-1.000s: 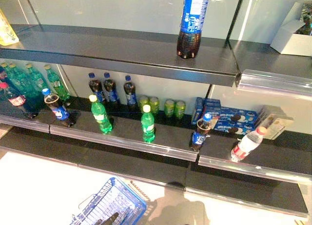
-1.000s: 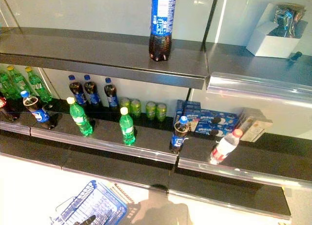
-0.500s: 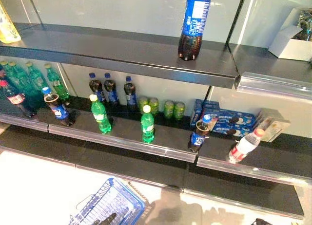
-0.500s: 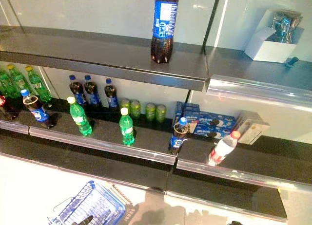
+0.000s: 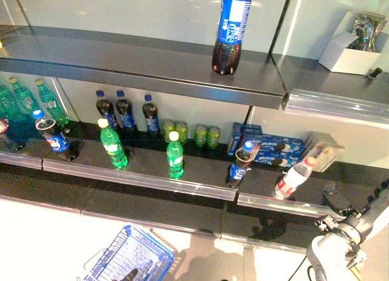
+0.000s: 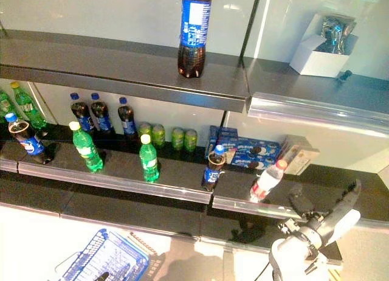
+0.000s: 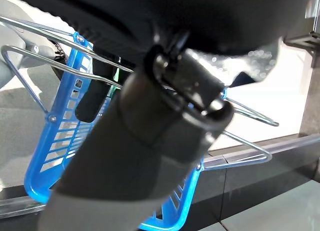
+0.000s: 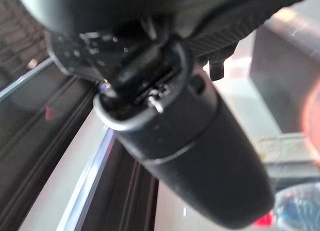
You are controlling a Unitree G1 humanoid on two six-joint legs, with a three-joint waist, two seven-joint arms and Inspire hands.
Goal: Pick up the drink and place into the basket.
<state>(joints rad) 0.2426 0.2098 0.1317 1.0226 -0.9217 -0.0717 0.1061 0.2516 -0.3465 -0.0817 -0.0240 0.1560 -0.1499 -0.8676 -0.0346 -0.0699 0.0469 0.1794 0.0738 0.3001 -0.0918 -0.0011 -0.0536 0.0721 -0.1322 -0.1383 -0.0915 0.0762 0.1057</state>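
The right hand, fingers extended, sits at 4 o'clock of the tilted clear red-capped bottle for reach — the left hand is curled on the blue wire basket's handle, keeping it ready.

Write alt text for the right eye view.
The robot's right hand reaches up toward a tilted clear bottle with a red cap on the middle shelf, which also holds cola and green bottles. A blue basket hangs below at the left.
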